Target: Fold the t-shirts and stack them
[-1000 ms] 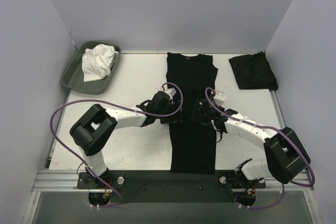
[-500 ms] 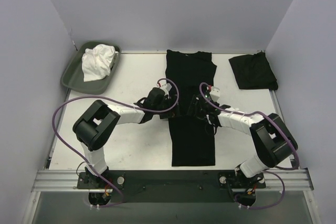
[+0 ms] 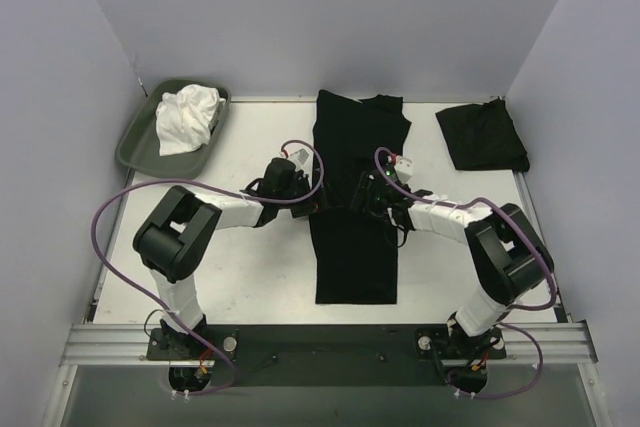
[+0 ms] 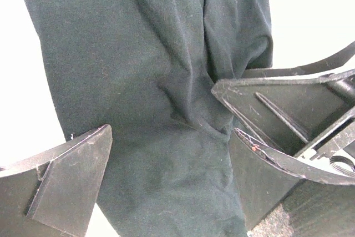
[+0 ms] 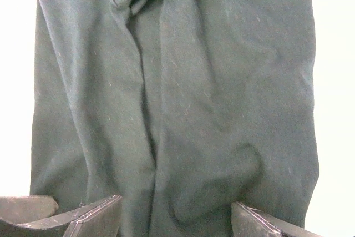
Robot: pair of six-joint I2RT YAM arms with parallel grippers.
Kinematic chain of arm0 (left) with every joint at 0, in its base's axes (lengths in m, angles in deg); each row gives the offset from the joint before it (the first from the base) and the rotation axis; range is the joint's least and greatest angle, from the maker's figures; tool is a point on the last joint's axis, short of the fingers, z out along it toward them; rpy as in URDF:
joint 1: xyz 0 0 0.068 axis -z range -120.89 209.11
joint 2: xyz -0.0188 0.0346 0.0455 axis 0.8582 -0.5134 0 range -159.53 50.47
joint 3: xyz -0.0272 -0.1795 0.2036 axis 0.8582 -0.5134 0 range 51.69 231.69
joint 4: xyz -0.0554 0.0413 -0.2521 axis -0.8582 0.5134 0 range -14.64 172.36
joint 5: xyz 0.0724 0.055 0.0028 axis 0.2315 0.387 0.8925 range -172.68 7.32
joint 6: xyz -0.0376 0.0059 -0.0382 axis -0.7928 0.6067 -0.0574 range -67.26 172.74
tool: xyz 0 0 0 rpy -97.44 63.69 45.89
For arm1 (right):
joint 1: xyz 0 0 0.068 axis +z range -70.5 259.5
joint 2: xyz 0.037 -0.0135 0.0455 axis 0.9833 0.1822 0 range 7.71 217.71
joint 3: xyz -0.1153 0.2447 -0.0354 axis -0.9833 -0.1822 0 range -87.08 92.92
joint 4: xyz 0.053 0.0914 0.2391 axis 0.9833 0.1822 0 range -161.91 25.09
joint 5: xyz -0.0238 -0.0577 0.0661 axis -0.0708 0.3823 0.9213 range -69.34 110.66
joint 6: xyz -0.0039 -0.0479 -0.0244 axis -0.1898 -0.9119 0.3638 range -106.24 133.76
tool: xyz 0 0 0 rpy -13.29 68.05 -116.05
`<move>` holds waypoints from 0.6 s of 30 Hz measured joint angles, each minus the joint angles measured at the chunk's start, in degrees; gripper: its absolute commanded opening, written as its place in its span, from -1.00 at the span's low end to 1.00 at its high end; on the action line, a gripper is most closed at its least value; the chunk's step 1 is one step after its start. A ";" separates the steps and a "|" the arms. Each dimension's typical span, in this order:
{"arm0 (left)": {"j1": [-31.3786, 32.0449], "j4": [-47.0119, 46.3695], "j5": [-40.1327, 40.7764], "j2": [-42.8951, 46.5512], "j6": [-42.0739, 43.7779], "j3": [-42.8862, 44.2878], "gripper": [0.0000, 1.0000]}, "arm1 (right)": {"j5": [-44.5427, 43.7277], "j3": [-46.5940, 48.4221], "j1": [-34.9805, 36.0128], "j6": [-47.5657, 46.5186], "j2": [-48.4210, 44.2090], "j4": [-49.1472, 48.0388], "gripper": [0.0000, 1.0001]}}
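Presently, we record the following:

- A long t-shirt (image 3: 355,257) of black cloth lies as a narrow strip in the middle of the white table (image 3: 250,267). It runs from the far edge, at the top centre of the overhead frame, down toward the arm bases at the bottom.
- The strip is not quite straight. Its upper half sits slightly right of its lower half, and it narrows at mid-length where the two grippers meet it.
- The left gripper (image 3: 312,197) reaches the strip's left edge at mid-length. In its wrist view the left gripper (image 4: 166,120) has its fingers spread wide. Creased cloth lies between them and bunches toward the right of the frame. We see no pinch.
- The right gripper (image 3: 362,197) is over the strip at the same height, just right of the left one. In its wrist view the right gripper (image 5: 175,203) has its fingers set wide apart at the bottom of the frame. The shirt lies flat between and beyond them, with a long vertical crease left of centre. The jaws are parted and hold nothing.
- A folded t-shirt (image 3: 482,137), also black, rests at the upper right of the table, well apart from the strip.
- A grey-green tray (image 3: 135,142) sits at the upper left of the overhead frame with a crumpled white cloth (image 3: 188,117) in it.
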 measured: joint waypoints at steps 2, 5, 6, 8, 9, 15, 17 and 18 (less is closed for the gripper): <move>-0.07 0.68 -0.02 0.55 0.07 0.00 0.95 | 0.07 -0.04 0.13 -0.22 -1.18 2.36 0.59; 0.20 3.74 0.09 3.28 0.13 0.00 0.95 | -1.27 -0.44 1.18 -0.66 -5.40 8.15 0.62; 0.37 4.61 0.13 4.74 0.13 -0.02 0.95 | -2.25 -0.46 1.99 -0.90 -8.00 10.45 0.64; 0.92 6.25 0.31 8.55 0.11 -0.02 0.95 | -3.89 -0.44 3.52 -1.36 -12.87 13.51 0.65; 1.44 6.93 0.44 10.95 0.11 -0.04 0.95 | -4.72 -0.42 4.50 -1.57 -15.72 14.88 0.65; 7.72 9.20 3.10 28.35 -0.15 -5.11 0.95 | -9.16 -3.65 11.45 0.22 -31.41 22.47 0.66; 10.36 9.88 4.63 34.05 -0.66 -10.01 0.95 | -9.57 -8.48 13.51 2.56 -36.72 24.26 0.66; 11.41 10.16 5.42 36.63 -1.31 -13.16 0.95 | -9.81 -11.80 14.75 4.07 -39.95 26.16 0.66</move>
